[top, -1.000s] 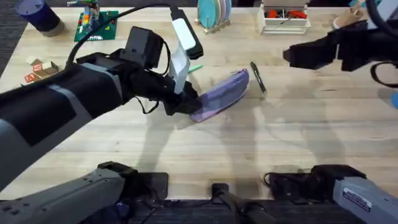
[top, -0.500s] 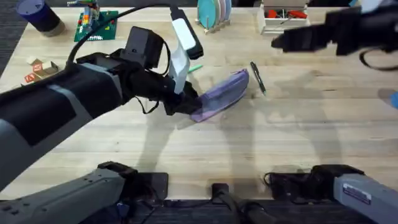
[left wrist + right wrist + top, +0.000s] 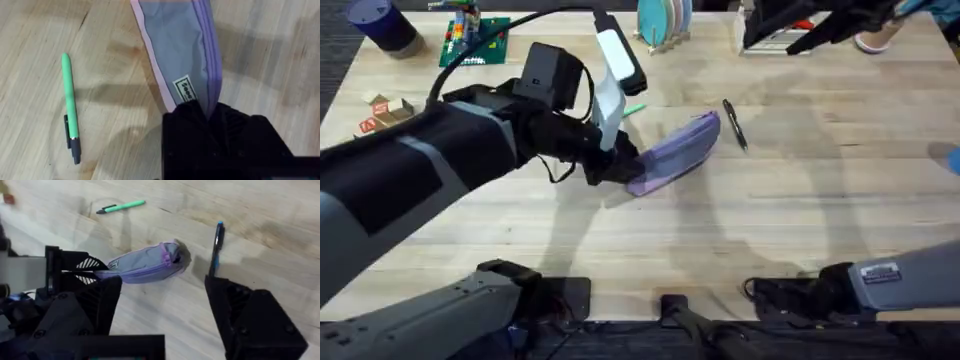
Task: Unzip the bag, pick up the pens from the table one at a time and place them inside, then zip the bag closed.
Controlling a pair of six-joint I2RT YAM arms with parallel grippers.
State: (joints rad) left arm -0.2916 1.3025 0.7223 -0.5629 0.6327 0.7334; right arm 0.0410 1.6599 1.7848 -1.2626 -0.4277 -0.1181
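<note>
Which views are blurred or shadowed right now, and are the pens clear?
Overhead: left arm looms large and soft, arm shadows on the table. Left wrist: green pen crisp. Right wrist: black pen sharp, the near left edge smeared.

1. A dark blue cup (image 3: 382,25) is standing at the far left corner.
2. A green board (image 3: 475,40) is lying beside it.
3. Small wooden blocks (image 3: 378,110) are sitting at the left edge.
4. Plates (image 3: 663,20) are standing upright in a rack.
5. A white tray (image 3: 778,30) is holding red items.
</note>
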